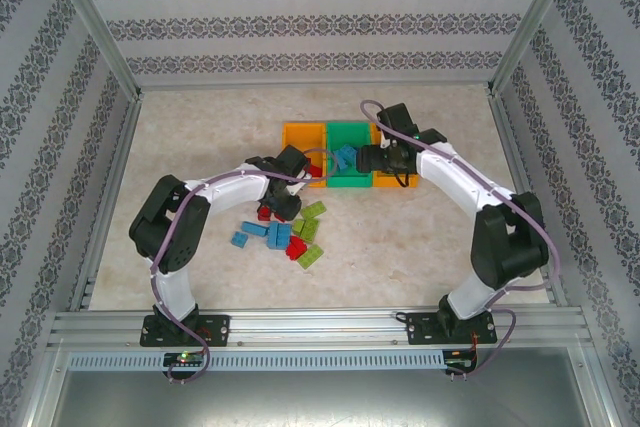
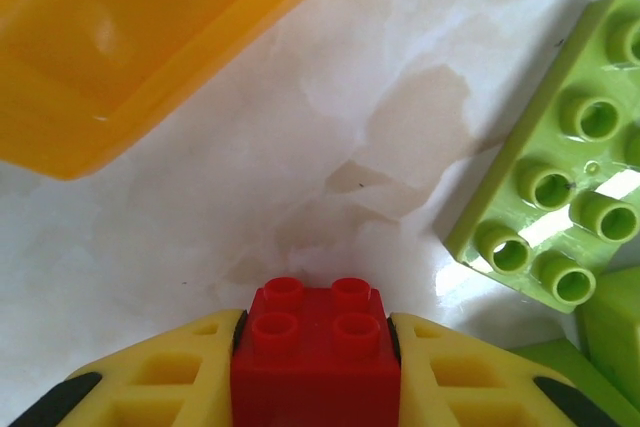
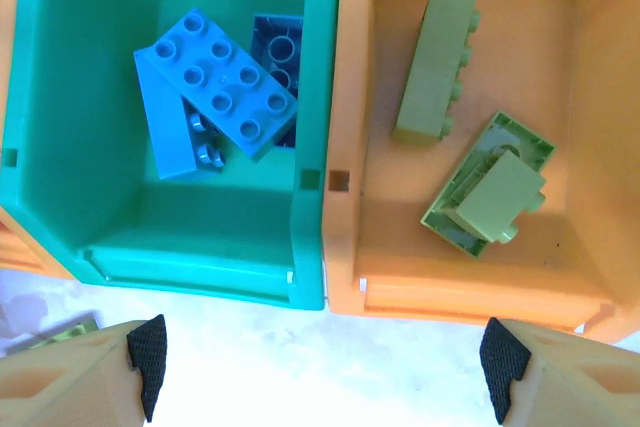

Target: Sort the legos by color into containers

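Left hand (image 2: 315, 342): narrowed onto a red lego (image 2: 315, 357), a finger against each side, bottom centre of the left wrist frame, low over the tabletop (image 2: 300, 147). The brick is square, with no long axis.

Left orange bin (image 2: 110, 57) lies up-left, near, and is likely its target.

Right hand (image 3: 325, 362): wide and empty, above the near rims of the green bin (image 3: 60, 97) (blue legos (image 3: 215, 87)) and the right orange bin (image 3: 370, 97) (lime legos (image 3: 435, 67)).

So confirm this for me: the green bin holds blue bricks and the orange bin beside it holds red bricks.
Not quite. The green bin does hold blue bricks, but the orange bin beside it holds lime green bricks, not red ones. The right wrist view shows both bins from above.
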